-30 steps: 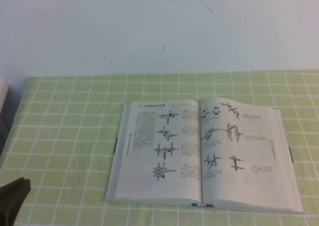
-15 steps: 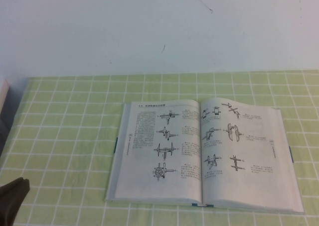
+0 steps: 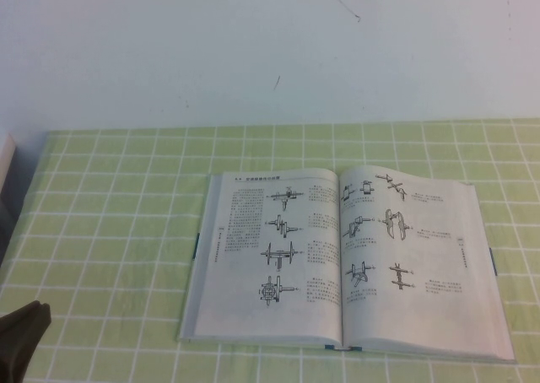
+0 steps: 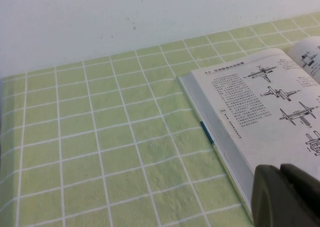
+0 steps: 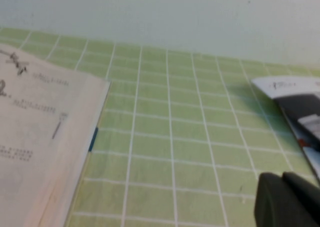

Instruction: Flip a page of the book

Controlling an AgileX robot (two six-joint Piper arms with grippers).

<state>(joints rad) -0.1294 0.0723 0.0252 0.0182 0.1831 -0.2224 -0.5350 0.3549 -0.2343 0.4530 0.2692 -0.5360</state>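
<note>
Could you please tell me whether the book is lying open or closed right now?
Open: the book lies flat, both printed pages showing. The left gripper sits at the near-left corner; the right gripper is over the cloth to the right of the book.

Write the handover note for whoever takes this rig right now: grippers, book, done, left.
Left gripper: raised at the near left corner of the table, well left of the book, touching nothing.
Right gripper: outside the high view; its wrist camera shows it over the checked cloth to the right of the book, beside a printed leaflet.
Book: lies open and flat mid-table, page bottoms toward the robot. The page with the text column and four shaft diagrams lies flat on the left side.
Done: no page is lifted now.
Left: whether a turn is still needed cannot be told from this moment; check before moving.
</note>
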